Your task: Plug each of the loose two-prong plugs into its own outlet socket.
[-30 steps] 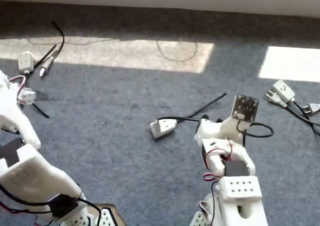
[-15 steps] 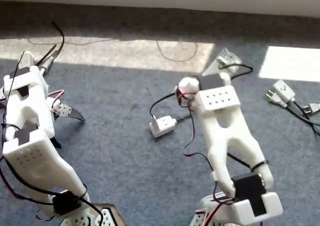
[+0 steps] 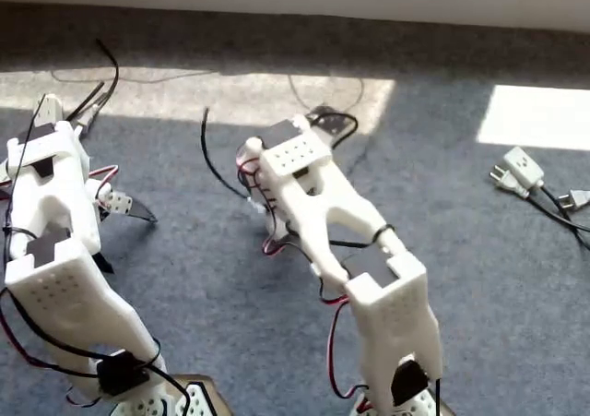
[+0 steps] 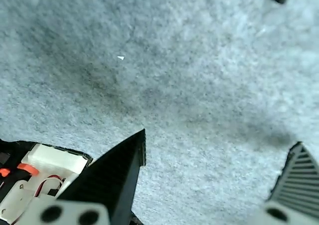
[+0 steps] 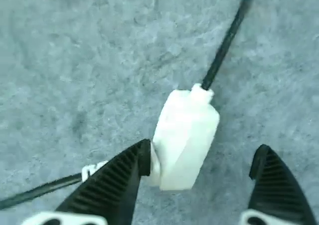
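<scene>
Grey carpet [image 3: 184, 250] covers the work floor. We find the right gripper [image 5: 202, 157] spread around a white socket [image 5: 185, 132] mid-floor, one finger [image 5: 119, 175] touching it, seemingly to steady it. Our left gripper [image 4: 219, 142] hangs spread over bare carpet; a loose plug [image 3: 573, 197] lies well right.

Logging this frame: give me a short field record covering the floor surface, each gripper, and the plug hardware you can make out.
surface: grey carpet
left gripper: open, above bare carpet, nothing between its fingers
right gripper: open, straddling a white outlet block
cord: black, runs off the outlet block
right edge of high view: white socket with a plug close beside it; contact unclear
</scene>
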Controlling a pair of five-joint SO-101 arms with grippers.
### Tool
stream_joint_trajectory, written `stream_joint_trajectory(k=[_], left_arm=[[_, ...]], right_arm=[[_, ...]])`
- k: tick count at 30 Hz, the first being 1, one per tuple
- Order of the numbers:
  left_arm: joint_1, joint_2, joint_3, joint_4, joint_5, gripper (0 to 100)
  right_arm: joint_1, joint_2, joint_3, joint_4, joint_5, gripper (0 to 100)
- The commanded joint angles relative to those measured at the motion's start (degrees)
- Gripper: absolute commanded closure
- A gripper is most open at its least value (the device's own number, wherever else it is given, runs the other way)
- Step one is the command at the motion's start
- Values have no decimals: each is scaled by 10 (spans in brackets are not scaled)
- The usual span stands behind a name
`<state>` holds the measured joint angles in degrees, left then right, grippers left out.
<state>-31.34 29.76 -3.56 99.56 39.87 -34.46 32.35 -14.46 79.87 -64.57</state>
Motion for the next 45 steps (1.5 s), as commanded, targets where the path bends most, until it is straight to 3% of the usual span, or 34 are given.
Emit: stream_joint_trajectory(k=[1, 7, 13, 19, 25, 32, 42, 45], left_arm=[[11, -3, 1, 4, -3, 582], [11, -3, 1, 4, -3, 582], [11, -3, 1, 4, -3, 582], [11, -3, 2, 4, -2, 582], [11, -3, 2, 4, -2, 582], [17, -3, 2, 4, -2, 582], [26, -3, 2, 4, -1, 582], [26, -3, 2, 4, 1, 582]], right_arm=[[-13, 21, -22, -16, -7, 682], [0, 37, -22, -58, 1, 854], [44, 36, -22, -113, 53, 904], [109, 41, -73, -173, 61, 906], [162, 41, -160, -238, 180, 908], [167, 36, -169, -210, 268, 909], [266, 35, -208, -229, 258, 902], [272, 42, -216, -242, 261, 851]])
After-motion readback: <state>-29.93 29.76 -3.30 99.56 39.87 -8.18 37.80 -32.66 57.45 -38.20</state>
